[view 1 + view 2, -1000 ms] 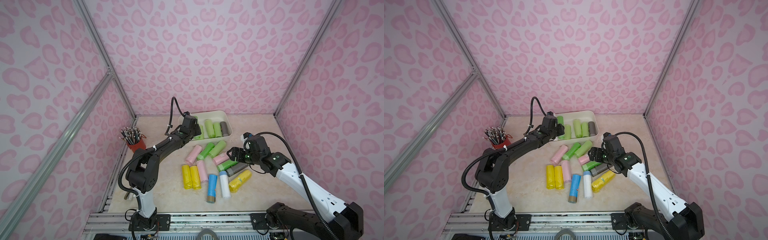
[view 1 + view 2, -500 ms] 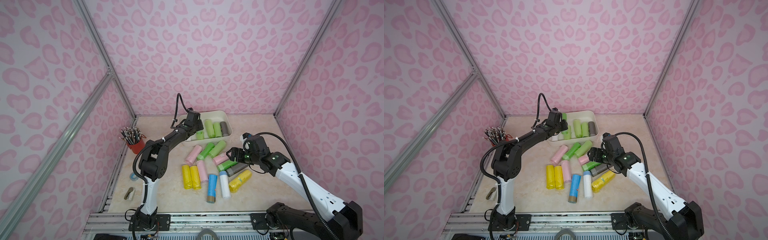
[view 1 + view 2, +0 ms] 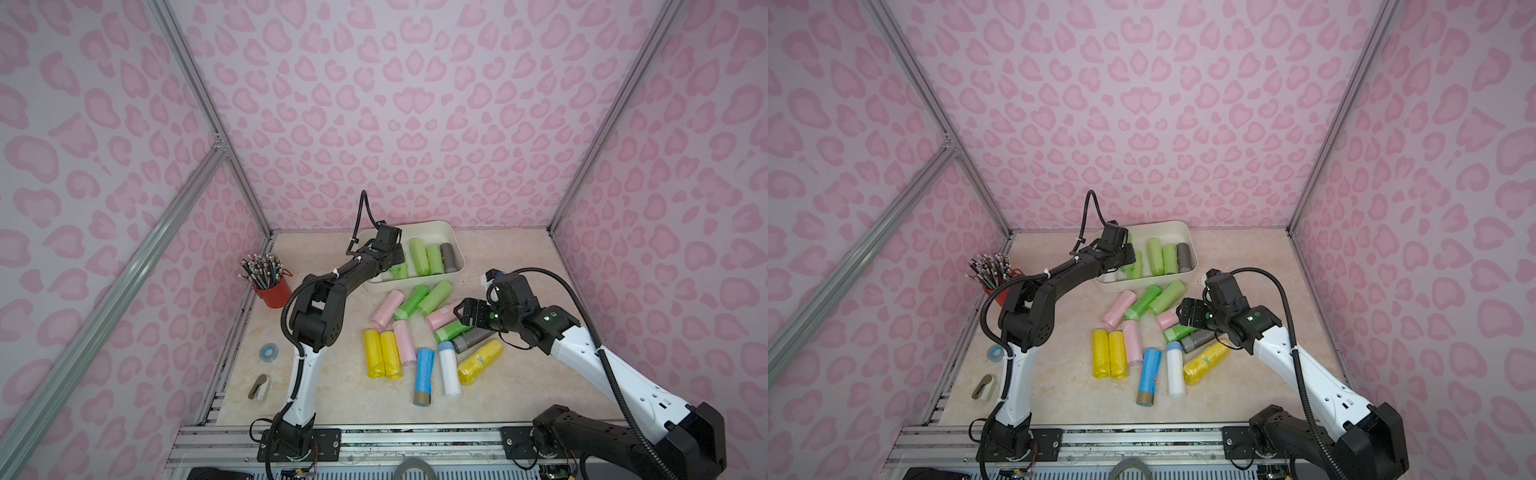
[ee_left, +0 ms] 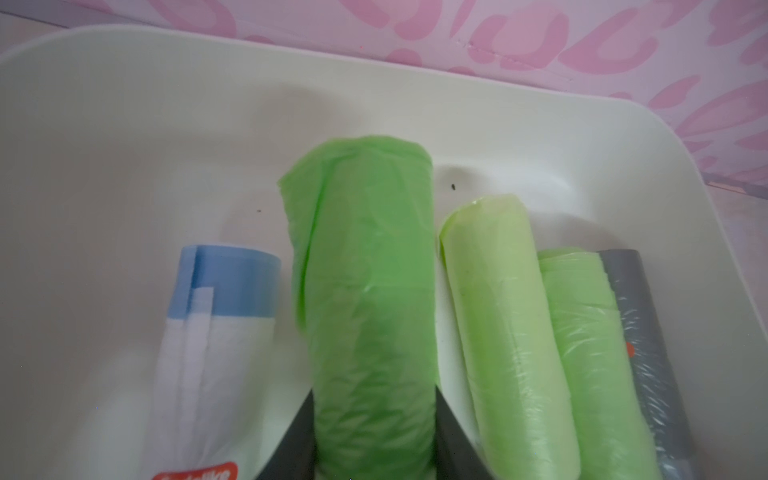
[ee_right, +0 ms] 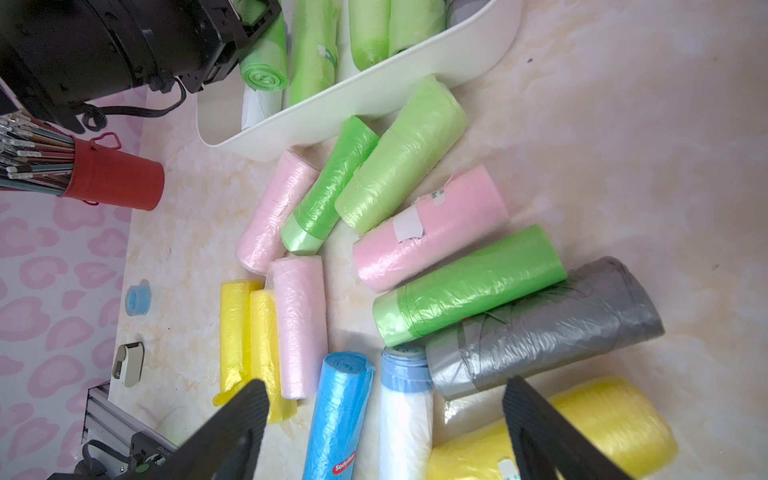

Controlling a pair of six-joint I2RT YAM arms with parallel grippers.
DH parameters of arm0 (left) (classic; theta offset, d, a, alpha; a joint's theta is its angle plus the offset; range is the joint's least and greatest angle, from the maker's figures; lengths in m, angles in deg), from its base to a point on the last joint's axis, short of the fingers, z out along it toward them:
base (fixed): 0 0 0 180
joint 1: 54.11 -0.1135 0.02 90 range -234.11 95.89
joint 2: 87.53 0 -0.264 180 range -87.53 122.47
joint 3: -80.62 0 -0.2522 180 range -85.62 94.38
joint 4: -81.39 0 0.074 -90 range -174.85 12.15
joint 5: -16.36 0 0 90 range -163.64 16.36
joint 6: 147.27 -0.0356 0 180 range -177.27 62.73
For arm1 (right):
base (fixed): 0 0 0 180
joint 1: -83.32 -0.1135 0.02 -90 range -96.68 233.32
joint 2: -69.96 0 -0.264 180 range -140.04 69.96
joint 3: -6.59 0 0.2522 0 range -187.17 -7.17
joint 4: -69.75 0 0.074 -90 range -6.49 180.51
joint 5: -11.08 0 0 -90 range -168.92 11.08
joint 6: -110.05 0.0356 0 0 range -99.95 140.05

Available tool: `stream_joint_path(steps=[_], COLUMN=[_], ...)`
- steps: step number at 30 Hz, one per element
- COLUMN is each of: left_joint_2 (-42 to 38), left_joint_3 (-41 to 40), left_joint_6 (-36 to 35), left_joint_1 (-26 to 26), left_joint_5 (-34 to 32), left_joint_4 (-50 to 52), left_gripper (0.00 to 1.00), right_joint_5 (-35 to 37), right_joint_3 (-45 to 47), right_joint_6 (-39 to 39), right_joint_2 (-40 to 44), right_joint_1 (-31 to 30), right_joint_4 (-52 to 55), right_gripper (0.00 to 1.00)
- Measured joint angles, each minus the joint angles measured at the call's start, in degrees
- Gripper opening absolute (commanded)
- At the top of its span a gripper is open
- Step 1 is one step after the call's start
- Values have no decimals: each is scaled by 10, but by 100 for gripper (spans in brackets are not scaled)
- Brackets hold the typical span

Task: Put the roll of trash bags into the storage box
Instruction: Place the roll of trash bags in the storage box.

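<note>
A: Gripping anything with the left pincer (image 4: pixel 374 432)?

B: Clamped narrow on the near end of a green roll of trash bags (image 4: pixel 365 270). Held over the storage box (image 4: pixel 457 79), between a white roll with a blue band (image 4: pixel 216 332) and a pale green roll (image 4: pixel 498 311). Cannot tell whether touching the box floor.

A: Best way to finish the placing?

B: Probably lower gently into that gap and keep parallel to the neighbours. Part the jaws only once settled. Then lift straight up, so as not to drag it back out or nudge the white roll.

A: And the right pincer (image 5: pixel 386 384)?

B: Spread wide, holding nothing. Hovering above the loose rolls (image 5: pixel 469 286) on the table (image 5: pixel 623 166), apart from the box.

A: Inside the box otherwise?

B: Besides those neighbours, a second green roll (image 4: pixel 590 353) pressed against the pale one, then a grey roll (image 4: pixel 640 332) next to the side wall. Laid flat and side by side.

A: Other containers?

B: Only a red cup (image 3: pixel 272 291) bristling with pencils (image 3: pixel 262 266), well apart from the box. No rolls in it.

A: Outside the box?

B: Plenty: pink, green, yellow, blue, white and grey, scattered just in front of it.
</note>
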Motion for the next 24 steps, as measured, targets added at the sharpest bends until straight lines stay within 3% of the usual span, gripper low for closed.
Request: stream_joint_path(steps=[4,15,18,22,24], left_joint_2=[10,26,25,2,-10], left_joint_3=[2,20,20,4,-5], left_joint_6=[-11,-33,-35,-40,-40], left_joint_1=[-1,17,24,25,24], left_joint_5=[-17,-52,-56,-59,-60], left_joint_4=[9,20,19,12,5], left_gripper=[23,67,74,95,100], right_joint_5=[7,8,12,16,22], right_joint_3=[-5,-31,-35,-36,-36], right_joint_6=[-2,-16,-20,-21,-22], right_joint_2=[-3,-26,-30,-32,-32], right_joint_1=[0,1,3,7,9], right_joint_4=[9,27,31,41,43], right_gripper=[90,90,90,90,90])
